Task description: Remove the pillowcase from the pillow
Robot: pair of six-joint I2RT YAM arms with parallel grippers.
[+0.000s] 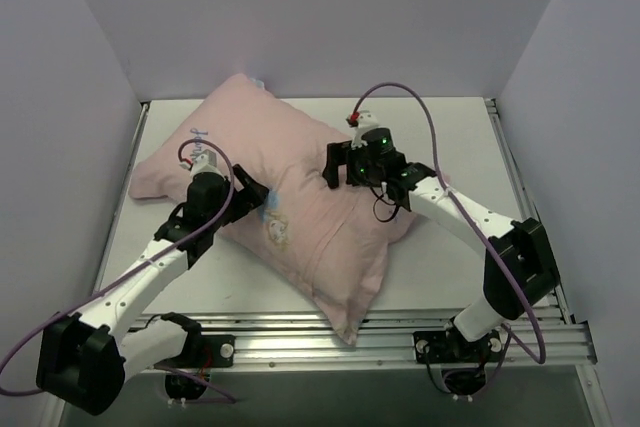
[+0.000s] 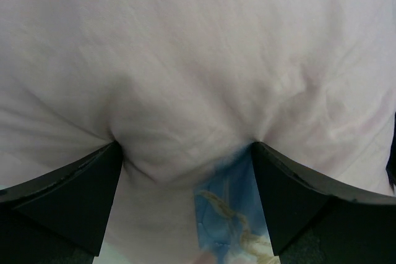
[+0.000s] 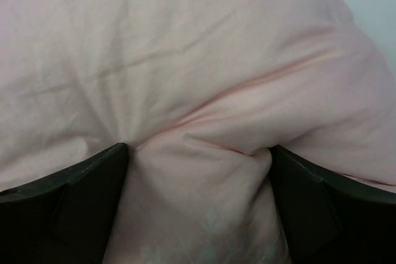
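Plainly a robotics lab test cell, not a home. Closed in on three sides by plain pale walls [image 1: 300, 17], with a white desk [image 1: 440, 272] inside. Bolted onto an aluminium rail [image 1: 300, 335] at the near edge: a left arm [image 1: 140, 287] and a right arm [image 1: 470, 212], with loose purple cables [image 1: 431, 129].

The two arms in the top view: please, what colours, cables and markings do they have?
Both the left arm and the right arm have white links and black joint housings. A thin purple cable runs along each. Small green lights glow on the right wrist. The fingers are matte black wedges; no markings show on them.
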